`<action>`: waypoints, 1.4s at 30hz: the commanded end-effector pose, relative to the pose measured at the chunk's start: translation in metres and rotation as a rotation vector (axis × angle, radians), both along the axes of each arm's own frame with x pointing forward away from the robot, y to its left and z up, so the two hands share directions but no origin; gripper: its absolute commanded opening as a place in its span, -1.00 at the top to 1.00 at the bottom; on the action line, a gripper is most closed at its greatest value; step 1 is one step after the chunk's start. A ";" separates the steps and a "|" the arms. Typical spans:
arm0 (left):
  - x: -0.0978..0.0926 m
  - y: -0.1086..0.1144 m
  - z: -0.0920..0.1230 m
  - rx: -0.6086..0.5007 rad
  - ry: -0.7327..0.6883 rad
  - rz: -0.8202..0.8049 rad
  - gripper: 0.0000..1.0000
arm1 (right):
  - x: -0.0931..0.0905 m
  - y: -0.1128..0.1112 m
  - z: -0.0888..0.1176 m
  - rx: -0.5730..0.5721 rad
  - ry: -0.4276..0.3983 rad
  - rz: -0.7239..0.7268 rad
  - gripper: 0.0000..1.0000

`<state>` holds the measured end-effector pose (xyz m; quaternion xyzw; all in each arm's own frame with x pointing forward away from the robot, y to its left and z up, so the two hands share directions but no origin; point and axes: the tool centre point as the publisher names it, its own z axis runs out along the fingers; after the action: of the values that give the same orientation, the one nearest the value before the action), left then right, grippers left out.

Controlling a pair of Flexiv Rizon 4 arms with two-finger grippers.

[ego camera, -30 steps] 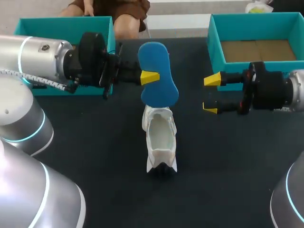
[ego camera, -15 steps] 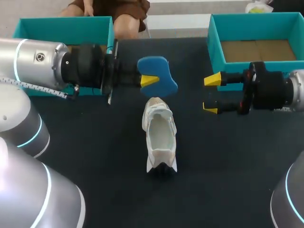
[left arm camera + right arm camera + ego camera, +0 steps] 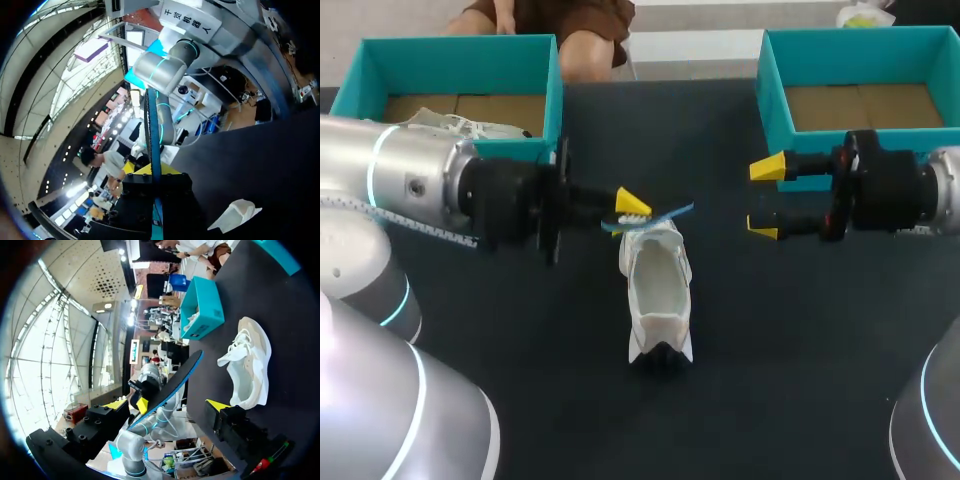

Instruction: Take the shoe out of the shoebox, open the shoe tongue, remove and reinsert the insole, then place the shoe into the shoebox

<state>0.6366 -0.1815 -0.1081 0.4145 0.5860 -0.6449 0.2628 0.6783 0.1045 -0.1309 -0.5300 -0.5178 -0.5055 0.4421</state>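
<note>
A white shoe (image 3: 658, 290) lies on the dark table, opening upward and toe pointing away from me. My left gripper (image 3: 632, 206) is shut on the blue insole (image 3: 655, 217), which shows edge-on just over the shoe's toe. In the left wrist view the insole (image 3: 152, 125) stands as a thin blue strip between the yellow tips (image 3: 150, 169), with the shoe (image 3: 235, 215) beside and below. My right gripper (image 3: 764, 197) hangs open to the shoe's right, holding nothing. From the right wrist view, the shoe (image 3: 250, 367) and the insole (image 3: 172, 385) lie ahead of the right gripper (image 3: 167, 405).
A teal shoebox (image 3: 552, 95) at the back left holds another white shoe (image 3: 470, 127). A second teal shoebox (image 3: 766, 85) at the back right shows only its cardboard floor. The left shoebox (image 3: 202, 307) also appears beyond the shoe in the right wrist view.
My left gripper has turned the insole from face-on to edge-on, lowering it toward the shoe's toe. The right arm has stayed put.
</note>
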 end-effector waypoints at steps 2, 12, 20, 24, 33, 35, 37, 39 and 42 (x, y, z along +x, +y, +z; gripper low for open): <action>-0.009 0.002 -0.014 -0.056 -0.360 0.028 1.00 | 0.000 0.002 -0.001 -0.001 0.001 -0.002 -1.00; -0.008 0.003 -0.032 -0.067 -0.514 0.110 1.00 | 0.000 0.002 -0.001 -0.001 0.001 -0.002 -1.00; -0.015 -0.003 -0.030 -0.086 -0.512 0.121 1.00 | 0.009 0.025 -0.020 0.046 0.064 0.019 -1.00; -0.017 -0.009 -0.034 -0.087 -0.503 0.133 1.00 | 0.014 0.034 -0.023 0.061 0.067 0.030 -1.00; -0.022 -0.024 -0.035 -0.121 -0.581 0.130 1.00 | 0.017 0.050 -0.029 0.080 0.087 0.060 -1.00; -0.020 -0.028 -0.037 -0.123 -0.607 0.134 1.00 | 0.017 0.052 -0.030 0.082 0.090 0.061 -0.95; -0.016 -0.032 -0.039 -0.123 -0.627 0.154 1.00 | 0.016 0.054 -0.030 0.086 0.088 0.060 -0.67; -0.012 -0.036 -0.043 -0.119 -0.671 0.163 1.00 | 0.015 0.056 -0.030 0.089 0.088 0.060 -0.55; -0.008 -0.041 -0.046 -0.116 -0.701 0.162 1.00 | 0.015 0.058 -0.030 0.092 0.090 0.063 -0.43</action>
<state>0.6240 -0.2090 -0.1484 0.5461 0.4565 -0.4739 0.5185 0.6924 0.1575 -0.1591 -0.5143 -0.4913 -0.4896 0.5044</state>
